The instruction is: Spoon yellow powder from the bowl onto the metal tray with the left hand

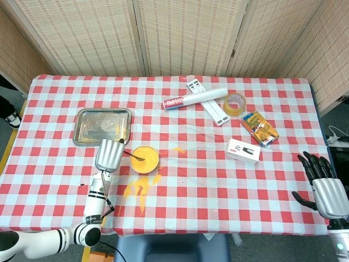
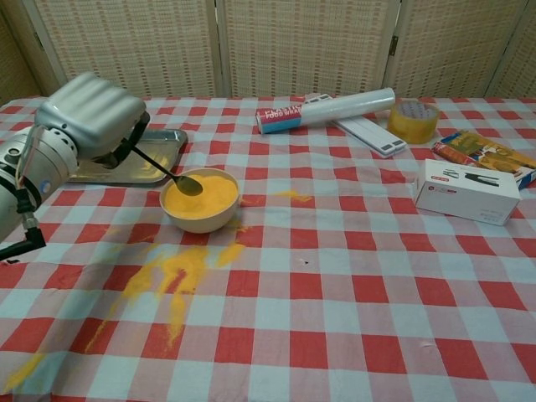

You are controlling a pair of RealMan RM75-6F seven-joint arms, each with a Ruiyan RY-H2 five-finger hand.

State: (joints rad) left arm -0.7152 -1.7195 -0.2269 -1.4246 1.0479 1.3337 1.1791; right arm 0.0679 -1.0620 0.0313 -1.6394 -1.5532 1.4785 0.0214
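The bowl of yellow powder sits left of centre on the checked tabletop, just right of and below the metal tray, which lies in the upper left of the head view. That closeness suits the job: a loaded spoon has only a short way to travel from bowl to tray. The left hand is at the left edge of the chest view, its fingers curled tight around the handle of the spoon. The handle slants down to the right so the spoon's head rests at the powder surface, near the bowl's left side; the angle looks set for scooping. Whether the head carries powder cannot be told. The tray shows no clear heap of powder.

Spilled yellow powder streaks the cloth below the bowl, and a smaller patch lies to its right, so a level spoon will matter on the carry.

The right hand is at the lower right edge of the head view, off the tabletop, fingers apart and holding nothing.
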